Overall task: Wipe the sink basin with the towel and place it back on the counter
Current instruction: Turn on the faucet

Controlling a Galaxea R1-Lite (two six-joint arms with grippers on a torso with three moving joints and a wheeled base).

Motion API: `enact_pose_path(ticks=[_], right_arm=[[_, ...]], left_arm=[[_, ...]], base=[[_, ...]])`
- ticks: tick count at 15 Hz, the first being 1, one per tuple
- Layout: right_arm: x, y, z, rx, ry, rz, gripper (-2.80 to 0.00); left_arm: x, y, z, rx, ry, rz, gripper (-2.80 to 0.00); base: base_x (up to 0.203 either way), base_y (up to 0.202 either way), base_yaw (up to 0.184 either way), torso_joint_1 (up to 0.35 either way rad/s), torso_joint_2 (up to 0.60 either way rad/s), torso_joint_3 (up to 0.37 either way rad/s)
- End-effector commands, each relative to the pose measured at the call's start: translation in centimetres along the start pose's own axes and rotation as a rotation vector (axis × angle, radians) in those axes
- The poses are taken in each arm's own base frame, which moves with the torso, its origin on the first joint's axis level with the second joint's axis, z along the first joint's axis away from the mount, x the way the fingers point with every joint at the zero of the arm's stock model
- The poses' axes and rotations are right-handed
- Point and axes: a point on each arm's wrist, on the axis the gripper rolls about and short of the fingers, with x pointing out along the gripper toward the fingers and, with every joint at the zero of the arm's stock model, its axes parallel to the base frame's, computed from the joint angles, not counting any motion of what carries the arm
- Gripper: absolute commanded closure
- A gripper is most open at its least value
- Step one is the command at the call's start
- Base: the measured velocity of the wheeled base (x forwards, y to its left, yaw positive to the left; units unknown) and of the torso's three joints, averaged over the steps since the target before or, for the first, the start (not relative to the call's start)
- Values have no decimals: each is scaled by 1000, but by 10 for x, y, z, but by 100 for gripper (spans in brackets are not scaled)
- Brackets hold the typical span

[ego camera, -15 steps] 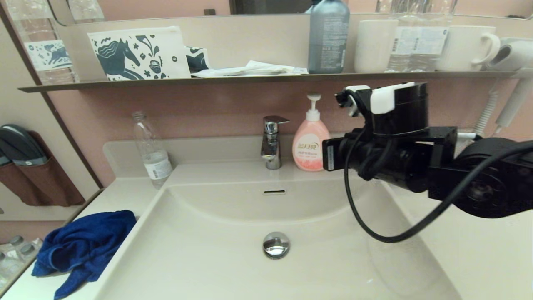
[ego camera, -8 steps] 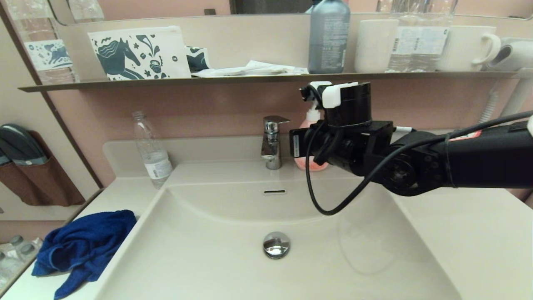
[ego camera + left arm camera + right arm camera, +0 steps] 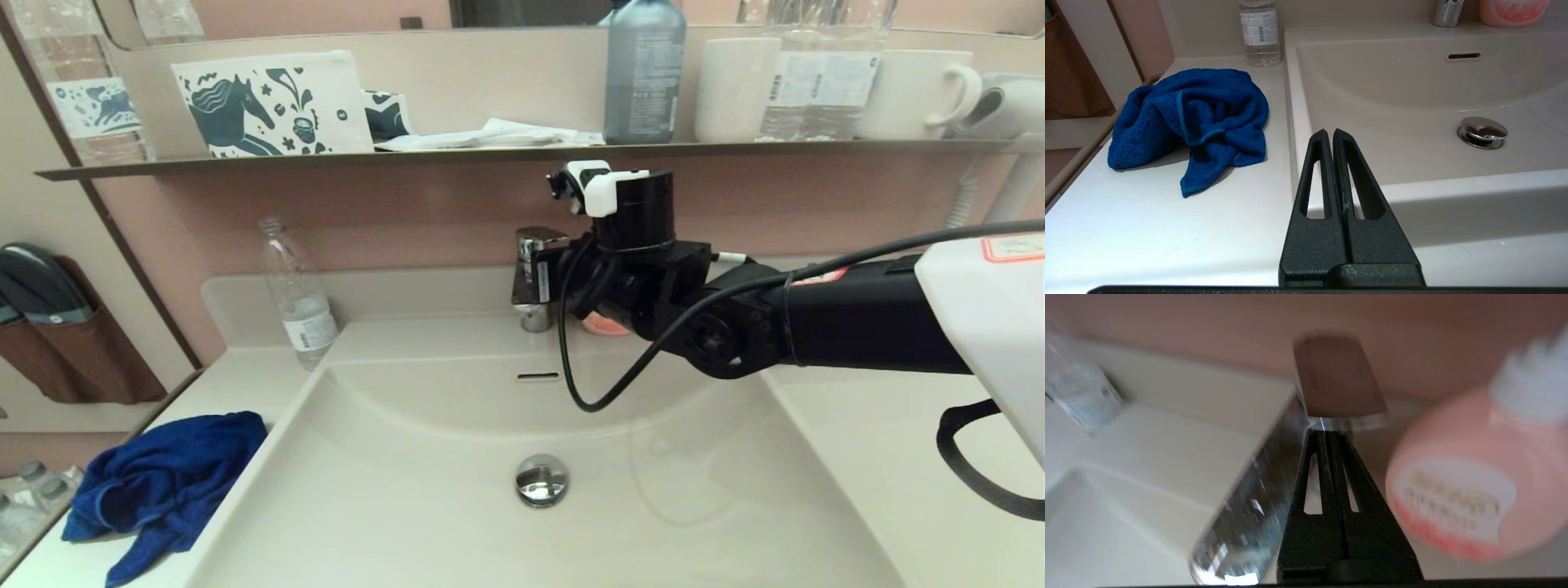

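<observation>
The royal-blue towel (image 3: 163, 482) (image 3: 1192, 118) lies bunched on the counter (image 3: 237, 384) (image 3: 1147, 228), left of the sink basin (image 3: 408, 498) (image 3: 1412, 102). No gripper touches it. My right arm (image 3: 653, 286) reaches in from the right, above the basin's back rim. Its gripper (image 3: 1329, 433) is shut on nothing, with the tips just under the chrome faucet lever (image 3: 1339, 375). My left gripper (image 3: 1329, 132) is shut and empty, low over the basin's front left corner, right of the towel. It is out of the head view.
The faucet (image 3: 531, 278) stands at the basin's back. A pink soap bottle (image 3: 1466, 477) is just right of it, mostly hidden behind my right wrist. A clear water bottle (image 3: 298, 294) stands at the back left. The chrome drain plug (image 3: 540, 478) sits mid-basin. A cluttered dark shelf (image 3: 490, 153) runs overhead.
My right arm has swept leftward from the right of the soap bottle to the faucet and now covers the bottle. The towel has not moved.
</observation>
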Motion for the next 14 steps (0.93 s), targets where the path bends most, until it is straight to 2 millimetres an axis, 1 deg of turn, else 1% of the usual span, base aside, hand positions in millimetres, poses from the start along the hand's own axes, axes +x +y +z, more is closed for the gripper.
enact_pose_path(ticks=[1, 3, 6, 7, 9, 13, 14], right_arm=[[7, 3, 1, -35, -56, 3, 0], [9, 2, 5, -68, -106, -3, 0], [7, 1, 9, -88, -115, -8, 0], [6, 0, 13, -89, -127, -9, 0], [7, -4, 22, -105, -154, -22, 0], [4, -12, 30, -134, -171, -40, 0], [3, -13, 29, -135, -164, -43, 0]], left_arm=[[0, 0, 0, 0, 1, 1, 0], [0, 0, 0, 0, 1, -1, 0], [0, 0, 0, 0, 1, 1, 0], [0, 0, 0, 0, 1, 0, 0], [0, 0, 0, 0, 1, -1, 0], [0, 0, 0, 0, 1, 0, 0], [0, 0, 0, 0, 1, 1, 0]], base=[[0, 0, 0, 0, 0, 0], [0, 0, 0, 0, 0, 0], [0, 0, 0, 0, 0, 0], [0, 0, 0, 0, 0, 0], [0, 0, 0, 0, 0, 0], [0, 0, 0, 0, 0, 0], [0, 0, 0, 0, 0, 0]])
